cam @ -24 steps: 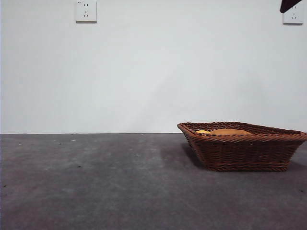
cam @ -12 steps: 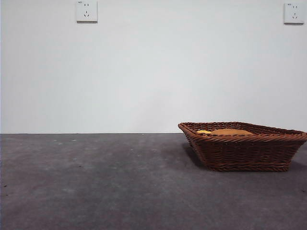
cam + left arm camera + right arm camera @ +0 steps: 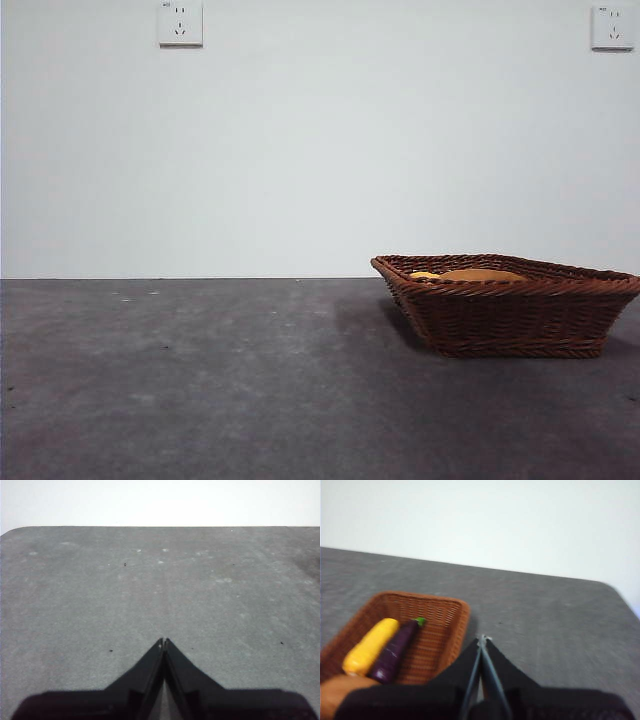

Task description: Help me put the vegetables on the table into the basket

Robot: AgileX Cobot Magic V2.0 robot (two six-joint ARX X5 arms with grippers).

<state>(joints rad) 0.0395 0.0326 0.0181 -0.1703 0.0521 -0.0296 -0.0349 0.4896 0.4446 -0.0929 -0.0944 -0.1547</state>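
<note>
- Table (image 3: 200,380): dark grey, mottled, matte worktop; most of the surface is bare, with only small specks and pale scuffs showing.
- Basket (image 3: 510,320): wide, shallow, dark brown wicker with flared sides and a braided rim, standing flat on the worktop toward its right side in the front view. In the right wrist view the basket (image 3: 445,630) sits just beside that arm's jaws.
- Potato (image 3: 480,274): tan-brown, inside the basket, only its top rising above the rim from the front. In the right wrist view just one rounded end of it (image 3: 335,695) shows at the picture's edge.
- Corn cob (image 3: 370,646): yellow, lying on its side in the basket, alongside and touching the eggplant; from the front a yellow sliver (image 3: 424,275) peeks over the rim beside the potato.
- Eggplant (image 3: 396,650): small, dark purple, green stem pointing to the basket's far wall, lying parallel to the corn.
- Right gripper (image 3: 482,639): jaws clenched together, grasping nothing, held above the worktop beside the basket's outer wall.
- Left gripper (image 3: 163,641): jaws pressed together, empty, over bare worktop well apart from the basket.
- Two white wall sockets (image 3: 180,22) on the pale wall behind.
</note>
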